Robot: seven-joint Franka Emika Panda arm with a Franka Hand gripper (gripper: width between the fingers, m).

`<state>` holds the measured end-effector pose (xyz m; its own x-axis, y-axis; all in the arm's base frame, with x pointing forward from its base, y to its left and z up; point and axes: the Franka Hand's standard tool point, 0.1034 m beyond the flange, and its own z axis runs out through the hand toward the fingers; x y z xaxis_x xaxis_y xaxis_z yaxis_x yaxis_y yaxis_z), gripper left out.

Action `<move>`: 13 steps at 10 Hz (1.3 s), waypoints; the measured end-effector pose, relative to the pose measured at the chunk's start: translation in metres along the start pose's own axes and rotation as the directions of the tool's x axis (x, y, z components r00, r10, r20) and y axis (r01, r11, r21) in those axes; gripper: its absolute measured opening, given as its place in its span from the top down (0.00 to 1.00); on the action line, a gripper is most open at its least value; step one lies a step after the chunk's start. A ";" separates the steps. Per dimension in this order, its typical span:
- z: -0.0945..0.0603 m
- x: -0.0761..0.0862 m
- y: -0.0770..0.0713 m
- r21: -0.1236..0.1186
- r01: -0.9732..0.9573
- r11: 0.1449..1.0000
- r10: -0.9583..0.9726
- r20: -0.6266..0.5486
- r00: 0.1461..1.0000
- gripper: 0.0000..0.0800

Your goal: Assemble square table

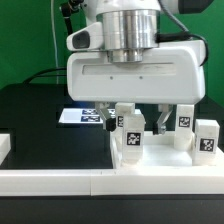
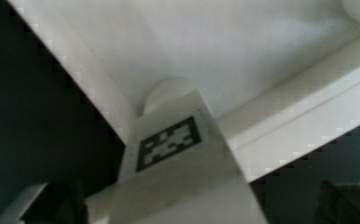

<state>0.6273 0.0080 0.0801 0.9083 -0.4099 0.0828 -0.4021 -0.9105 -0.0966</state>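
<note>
Nearest us in the wrist view stands a short white blocky tagged leg [image 2: 168,165], upright between our gripper's [image 1: 136,122] parted, empty jaws. Behind it lies the large white square plastic top [image 1: 135,75], flat inside the long white border rail [image 1: 110,180]. We judge a leg is being chosen; next comes closing squarely on it. Our arm hangs vertical, wrist down.

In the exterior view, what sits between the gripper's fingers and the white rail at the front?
One white tagged leg stands upright there, directly under the open gripper, on the near side against the front rail. The wrist view shows the same leg between the fingers.
</note>
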 end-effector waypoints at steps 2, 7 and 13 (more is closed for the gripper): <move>0.001 -0.001 0.001 -0.003 0.100 0.995 -0.100 0.001 0.995 0.19; 0.001 0.000 0.003 -0.004 -0.083 0.997 0.083 0.000 0.997 0.64; 0.003 0.000 0.006 -0.021 -0.850 0.526 0.850 0.041 0.525 0.64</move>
<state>0.6255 0.0029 0.0766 0.1402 -0.9869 -0.0793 -0.9862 -0.1320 -0.0999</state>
